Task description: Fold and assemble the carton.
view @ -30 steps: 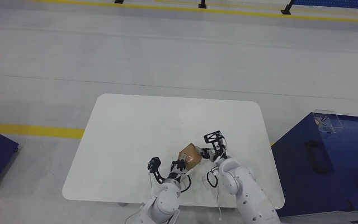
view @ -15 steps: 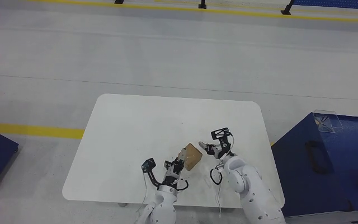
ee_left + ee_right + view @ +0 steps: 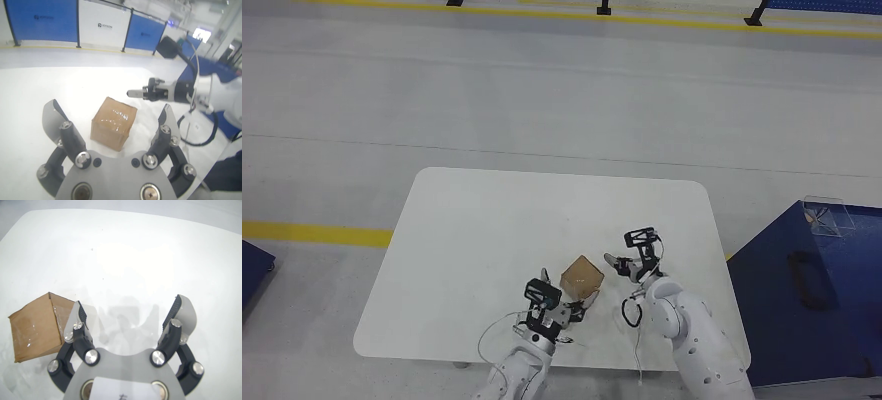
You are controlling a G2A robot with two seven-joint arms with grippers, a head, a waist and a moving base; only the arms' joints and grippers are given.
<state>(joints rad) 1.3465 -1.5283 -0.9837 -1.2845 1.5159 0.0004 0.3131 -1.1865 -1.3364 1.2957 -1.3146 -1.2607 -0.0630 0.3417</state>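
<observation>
A white table (image 3: 492, 220) with rounded corners stands on a pale grey floor (image 3: 542, 90) marked with yellow lines (image 3: 312, 234). A dark blue unit (image 3: 802, 290) sits beyond the table's right edge. Blue and white barrier panels (image 3: 47, 20) fence the far side.

The left gripper (image 3: 108, 107) fills the near edge of the frame, its two fingers (image 3: 54, 115) spread wide and touching nothing. Between and just beyond them, in the centre of the frame, a closed brown carton (image 3: 111, 130) stands on the white table (image 3: 37, 85), with glossy tape (image 3: 116, 116) across its top. Past the carton the right gripper (image 3: 137, 93) hangs above the table, apart from it. Blue and white barrier panels (image 3: 43, 20) line the background.
</observation>
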